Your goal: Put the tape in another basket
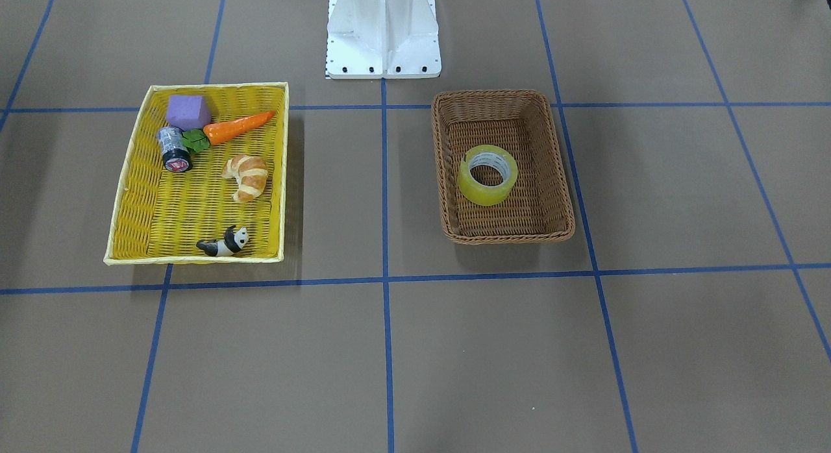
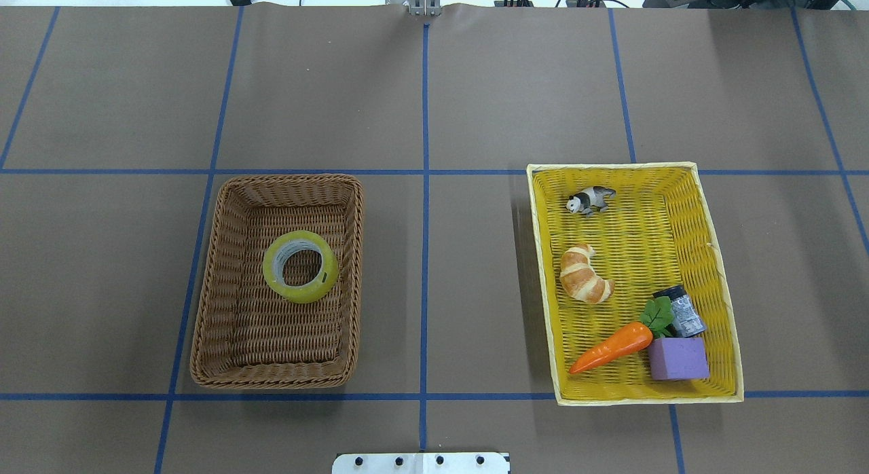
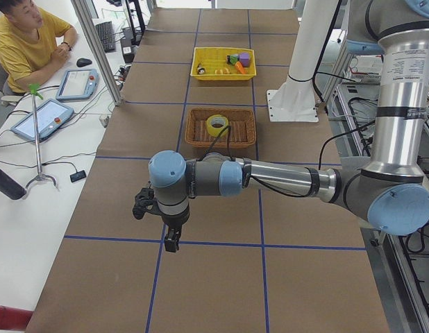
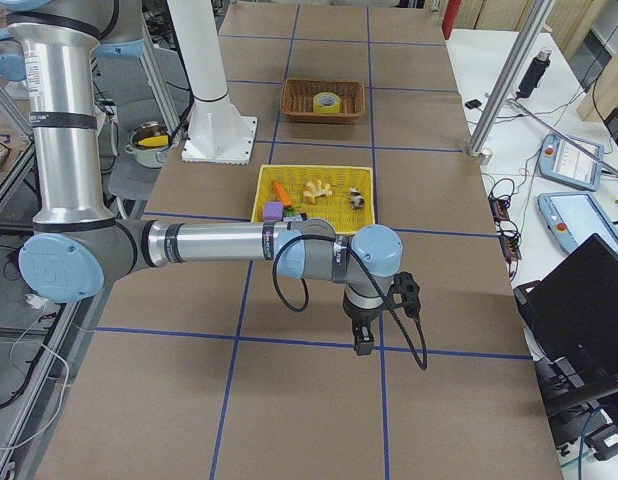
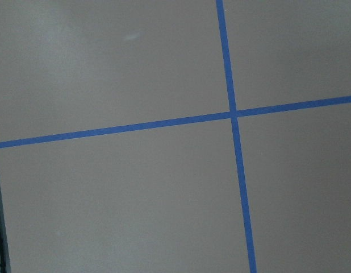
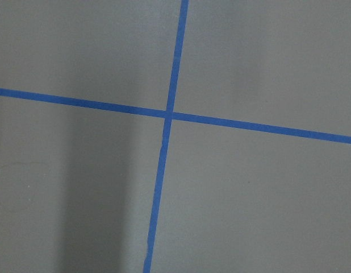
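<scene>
Yellow translucent tape [image 2: 301, 267] lies flat, hole up, about mid-floor of the brown wicker basket [image 2: 217, 284], on the robot's left half of the worktop [image 2: 475, 87]. Bright yellow basket [image 2: 713, 270] sits well apart on the right half, holding croissant [image 2: 584, 276], carrot [image 2: 611, 348], purple block [image 2: 677, 358], small cylinder [image 2: 684, 312], panda [image 2: 590, 199]. Left arm [image 3: 270, 177] and right arm [image 4: 219, 243] reach over bare worktop, well apart from both baskets, seen only in side views; cannot tell if either arm's jaws are released or clenched
</scene>
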Controlling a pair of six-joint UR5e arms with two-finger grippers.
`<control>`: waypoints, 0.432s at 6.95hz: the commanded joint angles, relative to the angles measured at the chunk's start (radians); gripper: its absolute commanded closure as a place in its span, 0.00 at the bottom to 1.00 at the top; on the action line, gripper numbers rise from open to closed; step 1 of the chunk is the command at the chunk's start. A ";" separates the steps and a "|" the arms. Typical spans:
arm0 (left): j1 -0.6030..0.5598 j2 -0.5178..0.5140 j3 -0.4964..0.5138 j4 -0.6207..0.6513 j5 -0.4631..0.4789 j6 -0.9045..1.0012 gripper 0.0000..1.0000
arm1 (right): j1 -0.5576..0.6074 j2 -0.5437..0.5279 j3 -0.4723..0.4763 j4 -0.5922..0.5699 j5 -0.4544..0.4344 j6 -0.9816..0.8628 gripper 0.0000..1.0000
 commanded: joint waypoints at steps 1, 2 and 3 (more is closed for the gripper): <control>0.001 0.014 0.002 -0.034 0.000 0.000 0.01 | 0.000 0.001 -0.017 0.033 0.001 0.002 0.00; 0.001 0.015 0.001 -0.035 0.000 0.000 0.01 | 0.000 0.003 -0.014 0.033 0.004 0.004 0.00; 0.001 0.017 0.001 -0.035 0.000 0.000 0.01 | 0.000 0.003 -0.014 0.033 0.006 0.004 0.00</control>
